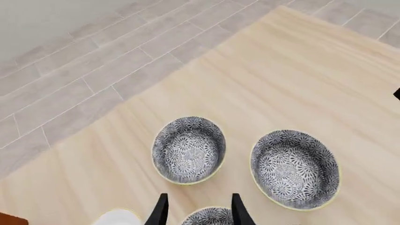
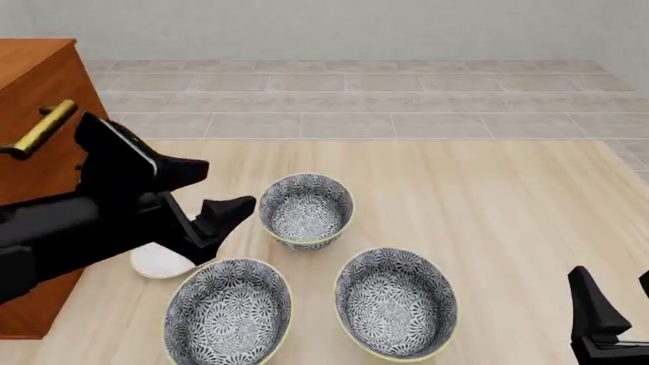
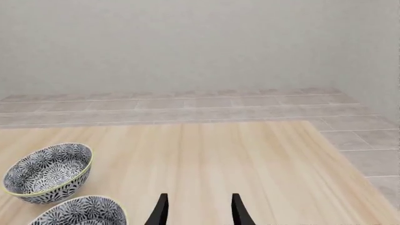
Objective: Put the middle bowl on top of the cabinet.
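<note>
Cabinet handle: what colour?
Brass-yellow bar handle on the reddish-brown cabinet; front view.

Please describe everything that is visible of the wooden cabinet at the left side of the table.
Only part of the cabinet shows in the front view, at the left edge. It looks like reddish-brown wood, with a flat top and a tall front that reaches down to the table. One brass bar handle sticks out from its front. The black left arm crosses in front of it and hides its middle. Nothing can be seen on its top.

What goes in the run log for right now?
left claw: open, above plate | right claw: open, idle | bowls: three on table | cabinet top: bare
</note>
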`<action>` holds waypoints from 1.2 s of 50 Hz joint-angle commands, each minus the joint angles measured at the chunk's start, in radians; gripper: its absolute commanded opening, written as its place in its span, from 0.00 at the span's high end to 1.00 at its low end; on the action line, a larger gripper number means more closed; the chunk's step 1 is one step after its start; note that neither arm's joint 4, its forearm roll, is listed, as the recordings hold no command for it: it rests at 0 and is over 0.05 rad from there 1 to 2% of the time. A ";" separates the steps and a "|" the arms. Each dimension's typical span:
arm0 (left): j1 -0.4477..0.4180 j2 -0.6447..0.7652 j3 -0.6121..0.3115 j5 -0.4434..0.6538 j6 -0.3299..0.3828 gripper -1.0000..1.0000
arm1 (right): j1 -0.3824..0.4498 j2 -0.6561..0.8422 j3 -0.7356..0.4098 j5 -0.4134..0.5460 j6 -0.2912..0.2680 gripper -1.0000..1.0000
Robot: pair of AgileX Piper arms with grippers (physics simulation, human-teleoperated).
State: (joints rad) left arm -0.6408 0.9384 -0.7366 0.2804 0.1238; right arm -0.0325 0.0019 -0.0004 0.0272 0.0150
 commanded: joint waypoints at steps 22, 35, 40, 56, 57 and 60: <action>-0.138 0.274 -0.122 0.036 -0.069 0.00 | -0.012 0.000 0.000 -0.002 0.002 0.00; -0.166 0.343 -0.152 0.020 -0.093 0.00 | -0.008 0.002 0.000 0.000 0.002 0.00; -0.180 0.402 -0.174 0.006 -0.109 0.00 | -0.011 0.002 0.000 0.001 0.004 0.00; -0.219 0.549 -0.221 -0.053 -0.179 0.00 | -0.014 0.000 0.000 0.002 0.009 0.00; -0.219 0.559 -0.226 -0.054 -0.181 0.00 | -0.014 0.000 0.000 0.002 0.010 0.00; -0.217 0.581 -0.236 -0.061 -0.185 0.00 | -0.013 0.000 0.000 0.005 0.009 0.00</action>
State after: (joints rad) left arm -0.8455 1.4349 -0.9408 0.2490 -0.0307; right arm -0.0446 0.0023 -0.0002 0.0299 0.0227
